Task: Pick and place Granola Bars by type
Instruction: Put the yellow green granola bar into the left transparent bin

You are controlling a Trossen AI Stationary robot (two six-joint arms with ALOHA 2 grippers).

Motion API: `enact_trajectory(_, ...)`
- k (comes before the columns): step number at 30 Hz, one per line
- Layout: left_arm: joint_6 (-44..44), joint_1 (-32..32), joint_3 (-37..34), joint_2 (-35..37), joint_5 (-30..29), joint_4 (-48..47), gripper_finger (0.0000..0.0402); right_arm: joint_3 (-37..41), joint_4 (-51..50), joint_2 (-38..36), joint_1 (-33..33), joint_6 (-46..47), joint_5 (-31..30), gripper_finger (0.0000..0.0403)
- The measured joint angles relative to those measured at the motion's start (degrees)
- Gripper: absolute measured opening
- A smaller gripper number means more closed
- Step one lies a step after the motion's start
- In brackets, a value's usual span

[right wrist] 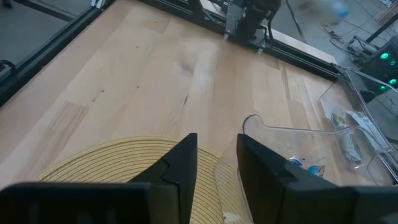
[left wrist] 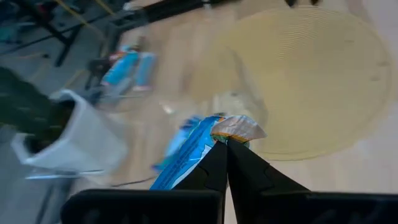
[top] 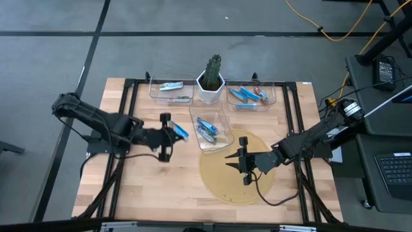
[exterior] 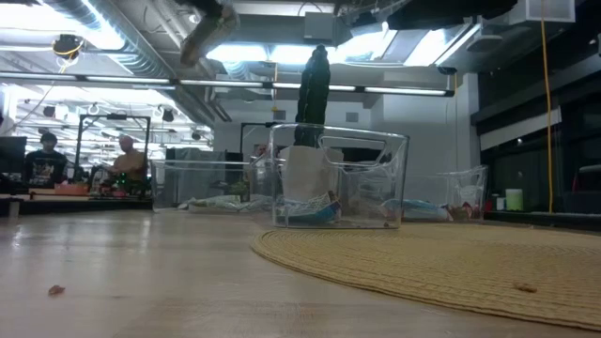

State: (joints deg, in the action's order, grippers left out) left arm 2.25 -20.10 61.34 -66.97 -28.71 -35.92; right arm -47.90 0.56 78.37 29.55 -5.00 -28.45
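Overhead, table-level and two wrist views

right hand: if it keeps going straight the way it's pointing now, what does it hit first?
Probably the center clear bin. The right hand sits over the round woven mat, empty, fingers parted, pointing across the table toward the left arm. In its wrist view the bin's rim lies just ahead and slightly aside; depth is unclear, so it might pass beside it.

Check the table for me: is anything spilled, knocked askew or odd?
Nothing stands out. The three clear bins sit upright, bars inside them, cactus pot upright. The only bar outside is the blue bar held in the left gripper.
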Motion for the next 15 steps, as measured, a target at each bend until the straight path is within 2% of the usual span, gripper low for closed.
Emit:
enact_trajectory(7, -5.9, 8.08, 9.43, 0.1, -0.28, -4.68, 0.0001, 0.0, -0.03, 0.0, -2.14, 1.38, 0.03, 0.0116)
enact_trajectory(15, -10.39, 17.18, 13.43, 0.09, 0.52, -5.2, 0.0001, 0.0, -0.87, 0.0, -2.42, 1.81, 0.14, 0.0116)
